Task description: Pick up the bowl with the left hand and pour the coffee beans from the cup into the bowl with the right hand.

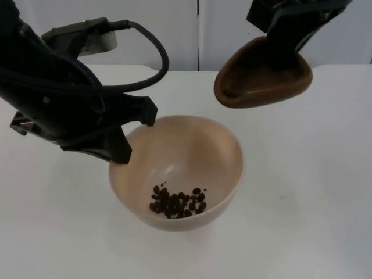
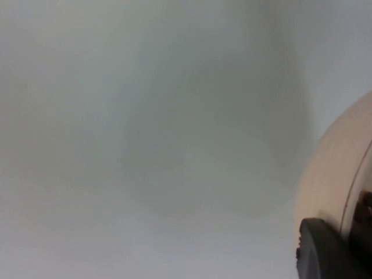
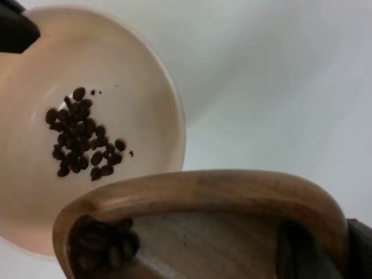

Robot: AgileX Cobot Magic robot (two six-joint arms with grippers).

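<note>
Two hands at work above the white counter (image 1: 325, 192). Left hand (image 1: 125, 136) closed on the far-left rim of the cream bowl (image 1: 192, 151), one finger inside the wall and one outside; bowl tilted, its shadow spread on the counter beneath, so it looks lifted, though I cannot tell for sure. Left wrist view: bowl's outer wall (image 2: 334, 168) beside a black fingertip (image 2: 325, 250), pale counter beyond. Small heap of dark coffee beans (image 1: 178, 201) lying low inside the bowl; right wrist view shows the same heap (image 3: 81, 136) against the cream wall. Right hand (image 1: 288, 49) up near the grey wall (image 1: 174, 29), clamped on the rim of the brown wooden cup (image 1: 261, 78), held in the air above and behind the bowl's far-right side, apart from it, mouth tipped toward the bowl. Right wrist view: cup rim (image 3: 215, 186) close up, a few beans still wedged in its inner corner (image 3: 104, 247)
</note>
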